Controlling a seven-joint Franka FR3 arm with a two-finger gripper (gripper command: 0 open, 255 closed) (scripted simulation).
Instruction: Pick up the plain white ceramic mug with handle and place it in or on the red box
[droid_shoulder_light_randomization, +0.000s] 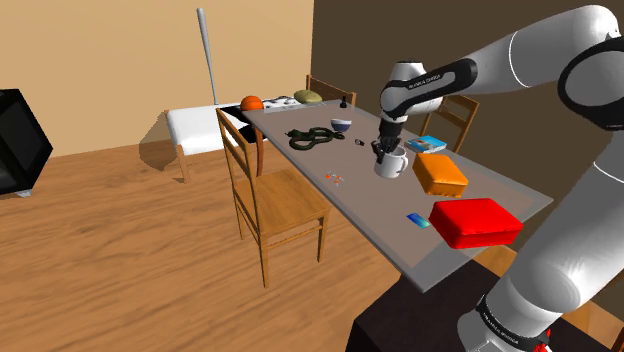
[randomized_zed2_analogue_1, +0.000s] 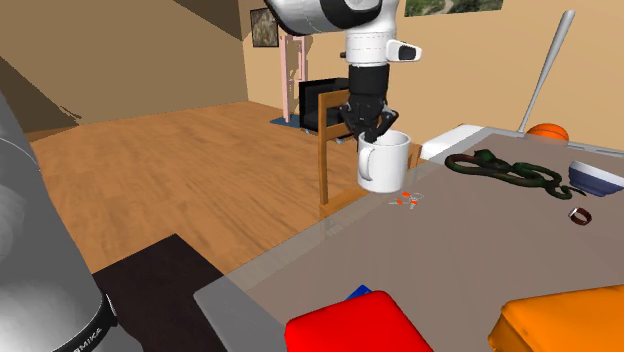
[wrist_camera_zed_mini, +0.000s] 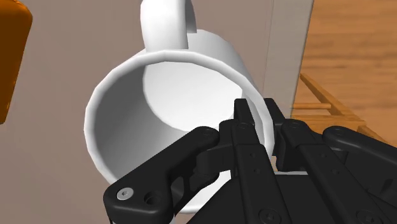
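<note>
My hand (randomized_zed2_analogue_1: 368, 128) was clamped on the rim of the white mug (randomized_zed2_analogue_1: 383, 162), which hung just beneath it, seemingly clear of the bench (randomized_zed2_analogue_1: 480, 240), so the pickup looked done and only the carry to the red box (droid_shoulder_light_randomization: 476, 221), well apart from my hand, remained.
</note>
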